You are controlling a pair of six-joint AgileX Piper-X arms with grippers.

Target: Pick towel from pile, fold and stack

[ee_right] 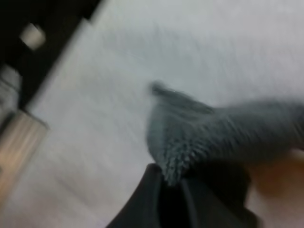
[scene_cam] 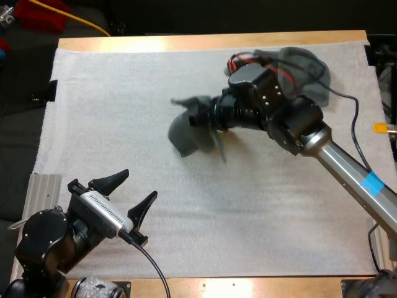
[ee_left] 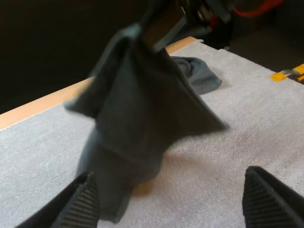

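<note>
A dark grey-green towel point(scene_cam: 189, 131) hangs over the middle of the mat, and my right gripper point(scene_cam: 200, 112) is shut on its upper edge. From the left wrist the same towel point(ee_left: 137, 118) dangles, its lower end above the mat. In the right wrist view the towel point(ee_right: 213, 128) is pinched between my right gripper's point(ee_right: 173, 183) fingers. A second crumpled towel point(scene_cam: 304, 71) lies at the far right of the mat behind the right arm, seen again as the crumpled towel point(ee_left: 199, 73) beyond the hanging one. My left gripper point(scene_cam: 131, 189) stands open near the front left, holding nothing.
The white mat point(scene_cam: 124, 112) covers most of the wooden table point(scene_cam: 186, 42). A ribbed metal plate point(scene_cam: 37, 186) lies at the mat's left edge next to my left arm.
</note>
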